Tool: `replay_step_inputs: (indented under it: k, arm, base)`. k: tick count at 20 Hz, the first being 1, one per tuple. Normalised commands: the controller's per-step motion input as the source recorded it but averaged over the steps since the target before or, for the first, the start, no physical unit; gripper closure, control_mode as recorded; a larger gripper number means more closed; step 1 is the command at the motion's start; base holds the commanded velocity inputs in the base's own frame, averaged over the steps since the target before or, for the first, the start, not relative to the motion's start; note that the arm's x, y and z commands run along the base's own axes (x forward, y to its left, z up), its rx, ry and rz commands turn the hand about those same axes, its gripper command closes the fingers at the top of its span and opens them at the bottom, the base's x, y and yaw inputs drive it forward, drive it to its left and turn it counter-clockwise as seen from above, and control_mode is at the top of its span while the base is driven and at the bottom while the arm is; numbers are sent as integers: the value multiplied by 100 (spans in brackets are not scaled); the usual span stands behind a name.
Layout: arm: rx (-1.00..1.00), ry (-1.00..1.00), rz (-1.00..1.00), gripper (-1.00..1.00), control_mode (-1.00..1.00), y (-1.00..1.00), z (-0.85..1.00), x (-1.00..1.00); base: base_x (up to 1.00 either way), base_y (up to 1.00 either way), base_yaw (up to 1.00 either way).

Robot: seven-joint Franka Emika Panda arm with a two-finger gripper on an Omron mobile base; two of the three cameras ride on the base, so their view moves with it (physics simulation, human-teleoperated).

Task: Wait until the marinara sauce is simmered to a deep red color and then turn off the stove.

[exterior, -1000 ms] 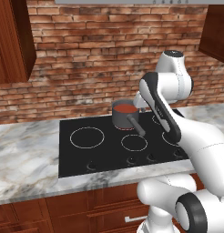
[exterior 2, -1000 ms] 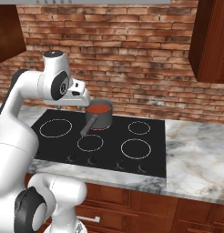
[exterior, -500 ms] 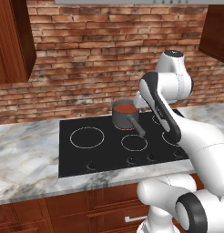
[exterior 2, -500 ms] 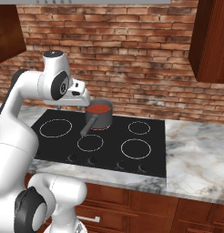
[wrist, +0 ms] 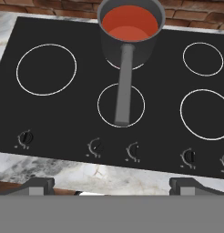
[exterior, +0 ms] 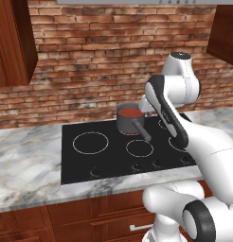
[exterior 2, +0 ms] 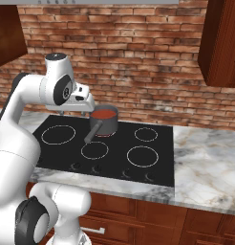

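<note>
hand (wrist: 112,184) hung above the front edge of the stove (wrist: 63,118), released, tips far apart, grasping nothing. looked down over the black glass with its white burner rings. held well clear of the pan and the knobs.

sauce (wrist: 129,22) sat in a dark grey pan (wrist: 132,45) on the middle rear burner, orange-red, a touch paler toward the near side. filled the pan to just under the rim. handle (wrist: 124,86) pointed toward the front, ending over the middle front ring (wrist: 104,93).

counted 5 knobs (wrist: 95,146) in a row along the front strip of the stove, each with small white marks beside it. could not tell their settings.

from the left base view: pan (exterior: 128,124) at the back of the stove (exterior: 85,160), sauce (exterior: 130,113) showing red inside, white arm bent over the right side. from the right base view: same pan (exterior 2: 106,125) just beside the hand's white housing, sauce (exterior 2: 105,114) red.

grey-veined marble worktop (exterior: 23,165) around the stove, brick wall (exterior 2: 138,62) behind, dark wood cabinets (exterior 2: 219,43) above.
</note>
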Motion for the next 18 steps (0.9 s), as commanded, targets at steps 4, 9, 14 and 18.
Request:
replay_step_inputs:
  k: [4,9,14,18]
  arm:
    - [0,0,0,-100,-100,0,0,0]
    - [0,0,0,-100,-100,0,0,0]
    - [0,0,0,-100,-100,0,0,0]
    - [0,0,0,-100,-100,0,0,0]
  base:
    - [0,0,0]
    - [0,0,0]
    - [0,0,0]
    - [0,0,0]
